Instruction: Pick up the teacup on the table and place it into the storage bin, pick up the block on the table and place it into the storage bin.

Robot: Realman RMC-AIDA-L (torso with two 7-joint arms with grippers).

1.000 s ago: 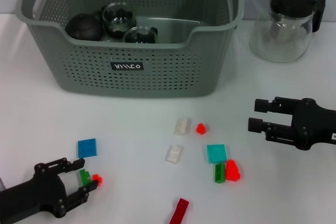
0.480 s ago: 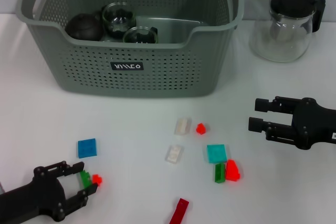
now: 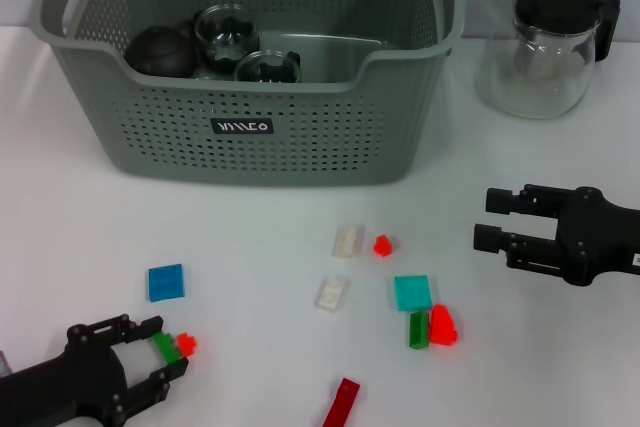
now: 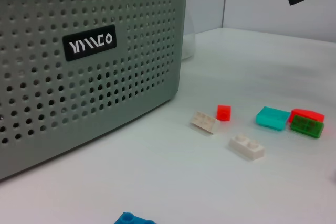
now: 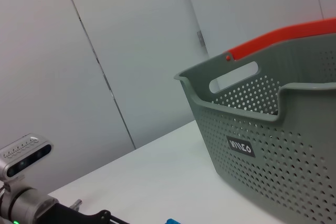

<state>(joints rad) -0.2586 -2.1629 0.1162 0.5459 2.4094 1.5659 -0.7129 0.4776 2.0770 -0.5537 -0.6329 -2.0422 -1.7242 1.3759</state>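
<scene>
a white bench is seen from above. at its far side stands the storage bin, a large grey-green plastic basket with perforated walls, orange clips at the handles and a small black label. inside it, glass teacups and a dark round pot are already lying, so the teacup part of the task is judged done.

the left tool is placed low at the near left corner, its black fingers spread around a small green block with a red block touching it. compared with a second ago, this tool has barely been moved, and the green and red pair still lies close to the flat blue square block. the fingers have not been pressed together, so the block is judged not yet gripped; a closing squeeze is judged to be needed next.

the right tool is held parked over the right of the bench, fingers apart, unchanged.

more small, hard, studded plastic blocks are scattered mid-bench: two pale ones, a teal square, a green and red pair, a dark red bar. a clear glass jug with a black lid stands at the far right.
</scene>
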